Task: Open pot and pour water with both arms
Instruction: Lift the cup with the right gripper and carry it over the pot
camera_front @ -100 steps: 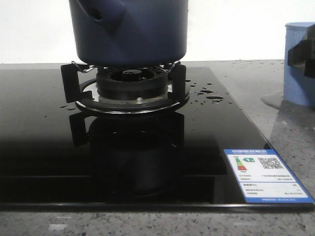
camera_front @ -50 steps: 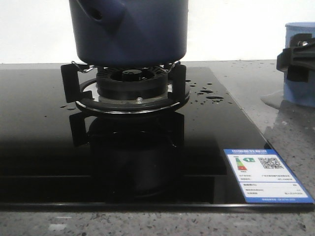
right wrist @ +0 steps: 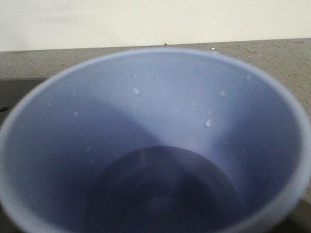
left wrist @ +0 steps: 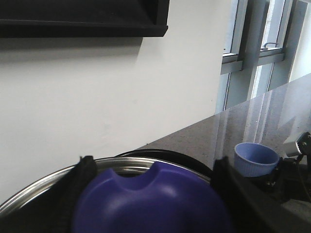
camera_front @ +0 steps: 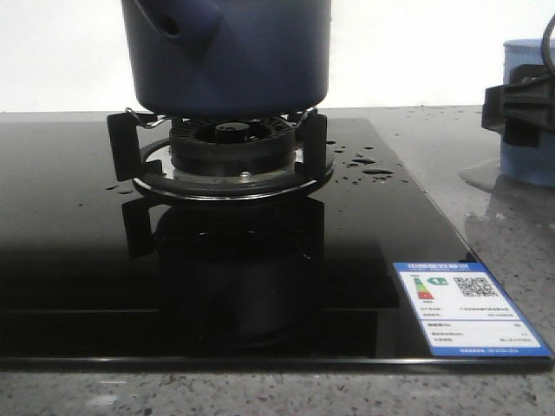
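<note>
1. Front view: I see a speckled grey stone counter (camera_front: 512, 217) against a pale wall, with a glossy black glass cooktop (camera_front: 69, 260) set into it. The pot (camera_front: 230, 52), dark navy with a stubby handle socket at its upper left, sits upright on the burner stand (camera_front: 230, 160) in the middle. Water droplets (camera_front: 368, 165) lie on the glass just right of the burner. An energy label (camera_front: 468, 308) is stuck at the near right corner of the glass. At the right edge, my right gripper (camera_front: 520, 108) shows as a black block with a thin cable, in front of the pale blue cup (camera_front: 525, 160); I cannot tell from here how its jaws stand.

2. Left wrist view: a white wall, a window and the counter run behind. Blurred dark fingers (left wrist: 80, 189) flank a rounded purple-blue lid (left wrist: 150, 199), which sits above a steel rim (left wrist: 39, 187). I cannot tell whether the left gripper (left wrist: 150, 194) is actually clamping it. The cup (left wrist: 255, 158) stands further along the counter.

3. Right wrist view: the cup (right wrist: 155, 121) fills the frame, seen from above, with droplets on its inner wall. No fingers show.
</note>
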Tool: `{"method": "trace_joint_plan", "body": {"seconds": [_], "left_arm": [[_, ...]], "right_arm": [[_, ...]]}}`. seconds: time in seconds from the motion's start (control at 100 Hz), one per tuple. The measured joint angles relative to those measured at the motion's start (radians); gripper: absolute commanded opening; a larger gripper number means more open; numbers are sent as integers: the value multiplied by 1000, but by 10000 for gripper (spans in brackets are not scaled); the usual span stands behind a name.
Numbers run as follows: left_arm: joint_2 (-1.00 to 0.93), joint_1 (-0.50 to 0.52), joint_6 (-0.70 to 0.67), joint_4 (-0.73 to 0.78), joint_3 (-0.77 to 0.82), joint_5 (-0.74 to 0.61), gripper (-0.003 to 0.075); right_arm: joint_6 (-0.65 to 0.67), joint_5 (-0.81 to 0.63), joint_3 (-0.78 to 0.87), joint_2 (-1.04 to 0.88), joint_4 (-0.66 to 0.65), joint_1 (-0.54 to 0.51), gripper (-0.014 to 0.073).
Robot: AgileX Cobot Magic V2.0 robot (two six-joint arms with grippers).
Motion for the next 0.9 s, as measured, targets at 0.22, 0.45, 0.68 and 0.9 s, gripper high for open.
{"method": "trace_joint_plan", "body": {"seconds": [0.22, 0.45, 0.68, 0.9], "left_arm": [[0, 0, 0, 0, 0, 0, 243], [0, 0, 2, -32, 0, 0, 243], [0, 0, 4, -54, 0, 0, 243], [0, 0, 4, -54, 0, 0, 243]], "right_arm": [[6, 26, 0, -16, -39, 0, 317], [8, 107, -30, -162, -201, 0, 317], [8, 300, -234, -238, -332, 27, 317], [9, 458, -478, -198, -494, 157, 317]]}}
